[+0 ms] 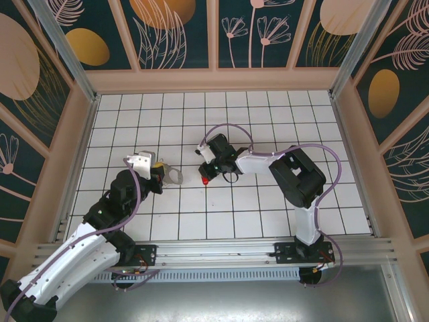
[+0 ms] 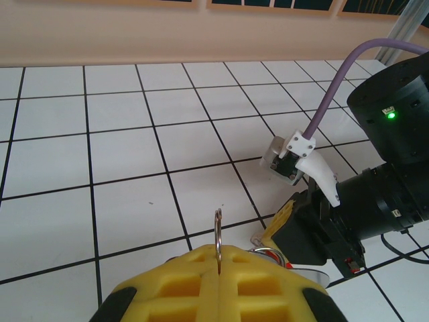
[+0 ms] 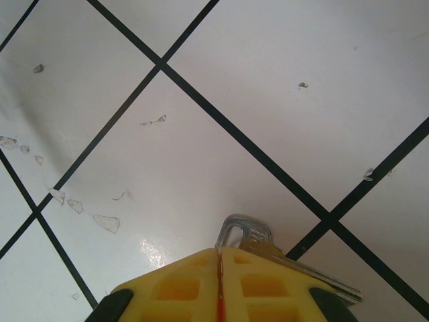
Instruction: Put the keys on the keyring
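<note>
My left gripper (image 2: 220, 247) is shut on the keyring (image 2: 218, 227). Its thin metal ring stands upright, edge-on, out of the seam between the yellow pads. A second ring and a silvery tag (image 2: 312, 274) hang to its right. From above, the left gripper (image 1: 162, 173) holds that tag (image 1: 174, 176) well above the tiles. My right gripper (image 1: 206, 176) sits about one tile to the right, shut on the red-headed key (image 1: 204, 181). In the right wrist view a red sliver (image 3: 219, 310) shows between the shut pads. A silver key head (image 3: 244, 231) with a slot pokes out beyond them.
The white tiled floor (image 1: 221, 114) is walled in by peach-framed panels (image 1: 214, 79) at the back and sides. An aluminium rail (image 1: 221, 251) runs along the near edge. Purple cables (image 1: 231, 127) loop over the right arm. Open floor lies behind both grippers.
</note>
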